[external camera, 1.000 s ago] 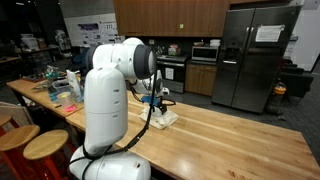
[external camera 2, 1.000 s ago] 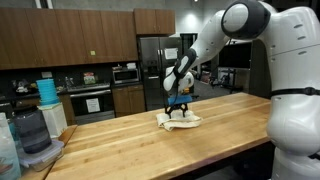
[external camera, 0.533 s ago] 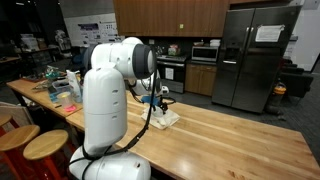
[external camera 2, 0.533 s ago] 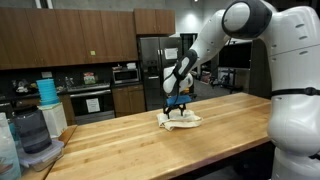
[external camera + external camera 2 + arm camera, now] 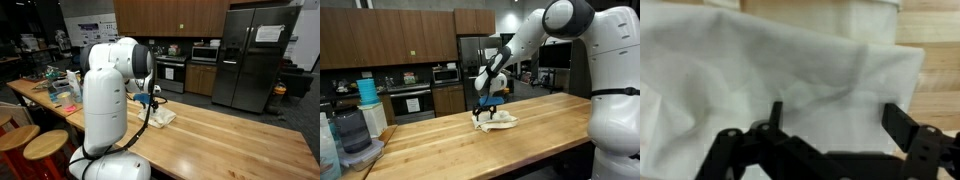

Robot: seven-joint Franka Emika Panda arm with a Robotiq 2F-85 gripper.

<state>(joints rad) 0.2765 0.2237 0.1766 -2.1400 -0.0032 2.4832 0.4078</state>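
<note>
The white cloth [image 5: 496,120] lies crumpled on the wooden counter [image 5: 555,125], away from the edges of the slab. In both exterior views it forms a low, uneven heap [image 5: 163,117]. In the wrist view the cloth [image 5: 760,60] fills most of the picture, with soft folds and a raised ridge running across it. Bare counter wood [image 5: 940,70] shows only at the right side and along the top.

The hand [image 5: 486,105] stands directly over the cloth and points down at it. Its two fingers [image 5: 898,120] are spread wide apart and grip nothing. The cloth lies between and below the hand [image 5: 835,115]. The fingertips are close to the fabric, but the pictures do not show whether they touch it. In an exterior view the arm's black cable hides part of the hand [image 5: 151,99].

A stainless-steel refrigerator [image 5: 255,60] stands behind the counter, against dark wood cabinets. A microwave [image 5: 445,73] sits in the cabinet run beside it. Three round wooden stools [image 5: 45,147] stand at the counter's near edge. Assorted clutter [image 5: 60,88] occupies the far end of the counter, well apart from the cloth.
</note>
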